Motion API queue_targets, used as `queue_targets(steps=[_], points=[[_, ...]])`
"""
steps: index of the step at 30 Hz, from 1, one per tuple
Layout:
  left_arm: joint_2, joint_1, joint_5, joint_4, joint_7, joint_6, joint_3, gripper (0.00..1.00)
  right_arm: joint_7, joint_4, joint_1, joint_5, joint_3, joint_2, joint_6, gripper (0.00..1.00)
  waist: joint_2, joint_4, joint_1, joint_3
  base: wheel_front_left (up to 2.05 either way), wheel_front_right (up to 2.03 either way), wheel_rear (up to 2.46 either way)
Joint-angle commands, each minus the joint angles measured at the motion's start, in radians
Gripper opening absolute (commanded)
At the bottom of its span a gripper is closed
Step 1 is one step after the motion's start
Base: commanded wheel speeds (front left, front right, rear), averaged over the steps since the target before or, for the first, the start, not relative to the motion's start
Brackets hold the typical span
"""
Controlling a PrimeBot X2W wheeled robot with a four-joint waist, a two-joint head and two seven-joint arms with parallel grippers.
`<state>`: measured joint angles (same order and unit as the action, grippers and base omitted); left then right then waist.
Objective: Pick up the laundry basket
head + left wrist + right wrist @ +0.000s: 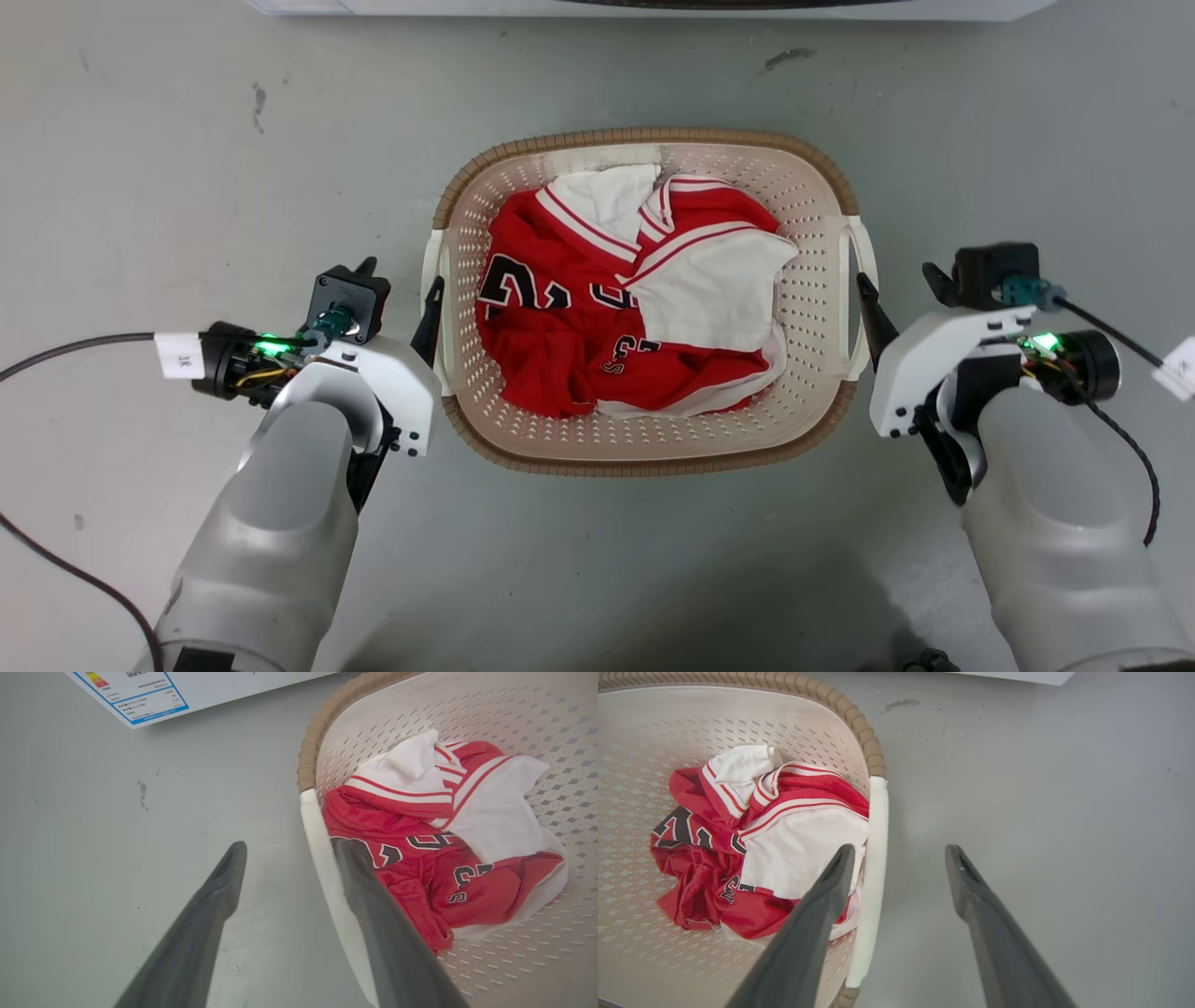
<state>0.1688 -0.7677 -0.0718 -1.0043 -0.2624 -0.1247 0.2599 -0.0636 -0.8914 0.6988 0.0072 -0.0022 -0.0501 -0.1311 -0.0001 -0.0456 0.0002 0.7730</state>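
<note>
At the left side of the laundry basket point(644, 457), the left gripper point(289, 845) stands with its jaws apart, straddling the white left handle point(322, 858): one finger lies over the floor point(117, 858) outside the basket, the other over the basket-side edge of that handle. I cannot tell whether either finger touches the plastic. On the basket's opposite side the right gripper point(900, 849) mirrors this, jaws parted, with the white right handle point(878, 835) between them, one finger over the basket's inside and one over bare floor. Neither handle is pinched yet.

The head view agrees: the left gripper point(401, 285) and right gripper point(898, 280) sit just beside the basket's two short ends, level with its handles, both forearms reaching in from the near side. The basket itself lies flat on the grey floor between them, with a crumpled red and white jersey point(625, 299) inside. Beyond the basket's far rim, the lower edge of a white appliance point(653, 7) runs across.

By my reading, the reach and the lining-up are as good as done, while the real work is left: closing both pairs of jaws on the handles and raising the basket evenly. Nothing suggests that it has left the floor.
</note>
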Motion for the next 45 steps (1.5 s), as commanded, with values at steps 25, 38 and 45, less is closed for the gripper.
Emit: queue_targets(steps=[25,38,45], points=[[0.064,-0.205,-0.434,-0.055,0.292,-0.006,0.473,1.00,0.164,-0.269,0.258,0.020,0.063,0.000,0.001,1.00,0.0001,0.013,-0.0002,0.111,0.00,0.00,0.00],[0.129,-0.228,-0.632,0.011,0.326,-0.004,0.664,0.00,0.170,-0.338,0.316,-0.018,0.047,0.000,0.001,0.00,0.0001,0.018,-0.0002,0.144,0.00,0.00,0.00],[0.149,-0.245,-0.694,0.003,0.310,-0.007,0.733,0.00,0.165,-0.352,0.316,-0.029,0.035,-0.013,0.001,0.00,0.0001,0.020,-0.0002,0.134,0.00,0.00,0.00]])
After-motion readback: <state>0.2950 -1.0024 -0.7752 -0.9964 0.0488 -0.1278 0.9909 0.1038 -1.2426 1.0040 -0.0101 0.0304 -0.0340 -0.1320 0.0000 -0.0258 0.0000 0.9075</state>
